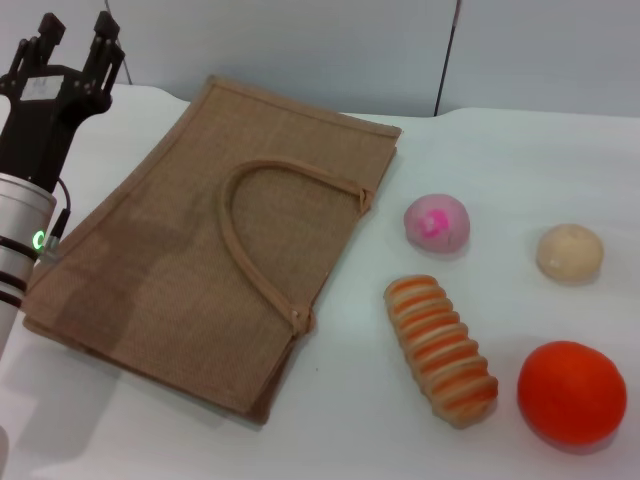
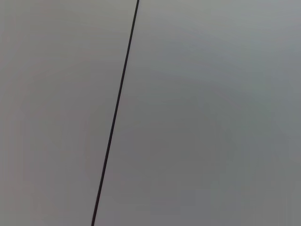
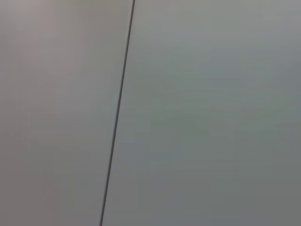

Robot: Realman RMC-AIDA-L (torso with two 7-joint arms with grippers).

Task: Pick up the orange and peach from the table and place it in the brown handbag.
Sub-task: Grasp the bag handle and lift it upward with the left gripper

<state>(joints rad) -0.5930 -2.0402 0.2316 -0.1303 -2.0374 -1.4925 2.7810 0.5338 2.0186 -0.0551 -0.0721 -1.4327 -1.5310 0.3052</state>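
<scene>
Lying flat beside peach (image 1: 436, 222): brown handbag (image 1: 210, 250)

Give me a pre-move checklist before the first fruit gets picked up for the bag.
1. Orange unobstructed on the table: ok.
2. Peach apart from its neighbours: ok.
3. Brown handbag mouth open to receive fruit: not ok, it lies flat.
4. Left hand empty, raised at the bag's far-left corner: ok.
5. Right hand position: cannot tell, not in view.
</scene>
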